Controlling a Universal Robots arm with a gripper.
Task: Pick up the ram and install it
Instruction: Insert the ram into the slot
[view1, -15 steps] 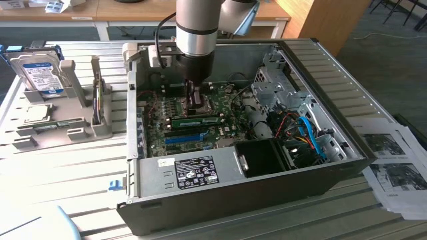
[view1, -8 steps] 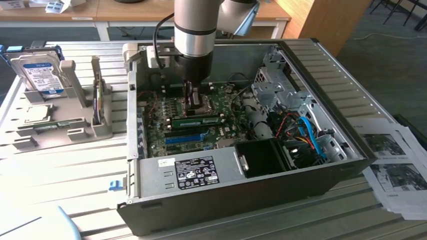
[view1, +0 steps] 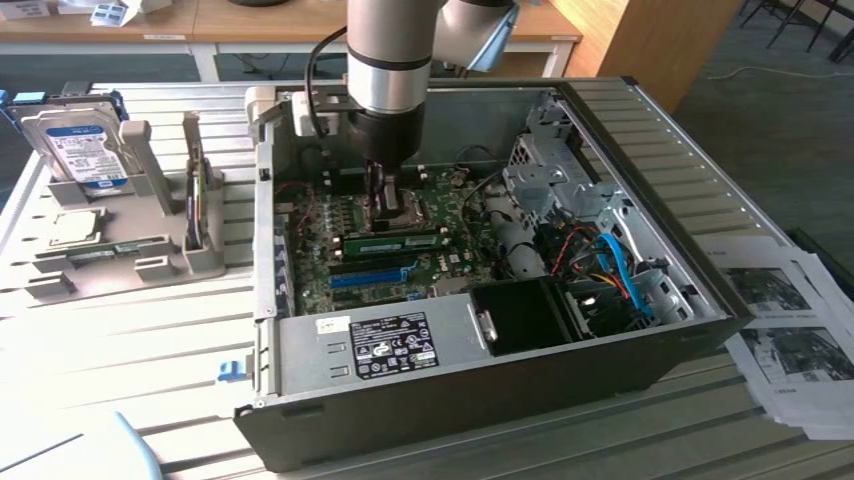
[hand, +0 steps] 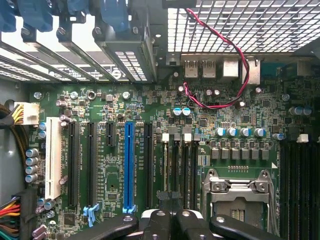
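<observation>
Two black fingers (hand: 155, 220) pressed together show us our gripper (view1: 390, 205) clenched on nothing we can see, low over the motherboard (hand: 150, 150) near its CPU socket (hand: 240, 197) inside the open computer case (view1: 694, 200), while one ram (view1: 394, 243) sits seated just beside the blue slot (view1: 367, 276).

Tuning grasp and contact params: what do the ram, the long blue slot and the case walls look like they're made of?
ram: green circuit board, matte, with a pale label; likely fibreglass laminate.
long blue slot: moulded plastic, slightly glossy, by its uniform colour.
case wall: bare grey sheet metal, ribbed and perforated, dull sheen; probably steel.
</observation>
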